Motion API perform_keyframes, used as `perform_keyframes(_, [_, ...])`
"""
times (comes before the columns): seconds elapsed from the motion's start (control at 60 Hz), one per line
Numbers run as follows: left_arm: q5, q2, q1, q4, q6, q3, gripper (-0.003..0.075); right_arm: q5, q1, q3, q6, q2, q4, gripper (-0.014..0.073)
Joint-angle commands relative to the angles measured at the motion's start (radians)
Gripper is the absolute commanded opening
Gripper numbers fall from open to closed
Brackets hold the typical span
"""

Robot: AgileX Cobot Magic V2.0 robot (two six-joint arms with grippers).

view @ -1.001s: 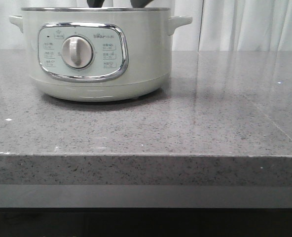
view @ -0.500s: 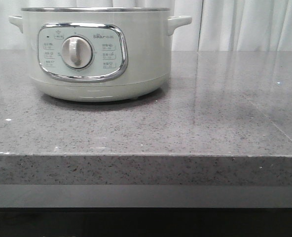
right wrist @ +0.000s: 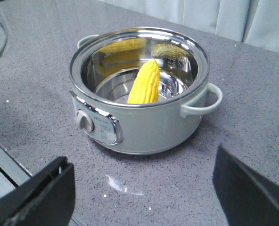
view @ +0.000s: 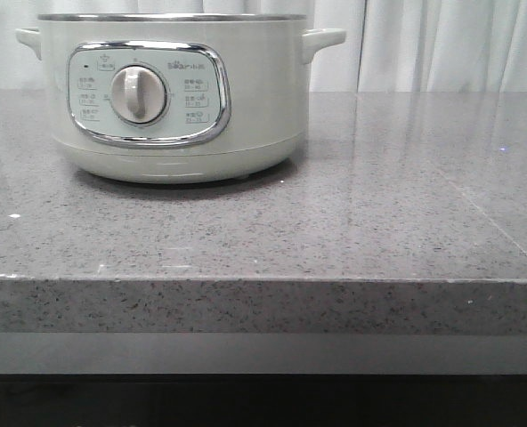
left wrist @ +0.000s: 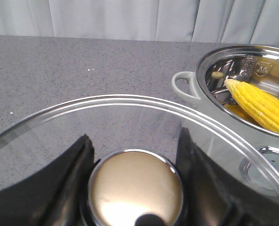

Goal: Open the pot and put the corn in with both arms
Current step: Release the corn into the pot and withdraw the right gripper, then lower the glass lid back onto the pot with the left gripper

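A: Right wrist view is showing the corn [right wrist: 144, 85] already leaning inside the pot [right wrist: 139, 127], tip up against the steel wall, at the centre of the frame. So the loading step is looking finished to me.

B: Agreed. In the left wrist view the cob is lying at the right edge of the frame, inside the open rim. And the left pincer [left wrist: 135, 160] is gripping something, isn't it?

A: Yes, its two dark fingers [left wrist: 78, 160] are sitting clamped on either side of the metal knob [left wrist: 135, 188] of the glass lid [left wrist: 106, 117], at the bottom of the frame. The lid is being held off to the side of the pot, with the grey desk [left wrist: 83, 61] showing through the glass.

B: And the right pincer [right wrist: 144, 188]?

A: Its fingers are standing wide apart at the lower corners of the frame, holding nothing. The pot is sitting well apart from them, above the gap between them.

B: So what is remaining, in your judgement?

A: Probably only putting the lid somewhere, or withdrawing. The front view is showing just the pot at upper left, no arm in it.
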Motion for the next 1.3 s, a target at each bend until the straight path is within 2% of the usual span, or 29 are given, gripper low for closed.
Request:
perform_keyframes(0.0, [-0.150, -0.008, 0.000, -0.005, -0.007, -0.035, 0.0221, -0.091, -0.005, -0.010, -0.007, -0.040, -0.006, 0.0612])
perform_keyframes(0.317, [-0.157, -0.006, 0.000, -0.070, -0.007, -0.034, 0.0221, -0.084, -0.005, -0.008, -0.007, -0.047, -0.006, 0.0612])
perform_keyframes(0.867, [-0.324, 0.063, -0.009, -0.083, 0.000, -0.034, 0.0221, -0.083, -0.005, -0.008, -0.007, -0.047, -0.006, 0.0612])
perform_keyframes(1.101, [-0.423, 0.069, -0.109, -0.083, 0.000, -0.035, 0.0221, -0.083, -0.005, -0.008, -0.007, -0.047, -0.006, 0.0612])
perform_keyframes(1.284, [-0.510, 0.143, -0.263, -0.083, 0.000, -0.060, 0.0221, -0.083, -0.005, -0.008, -0.007, -0.047, -0.006, 0.0612])
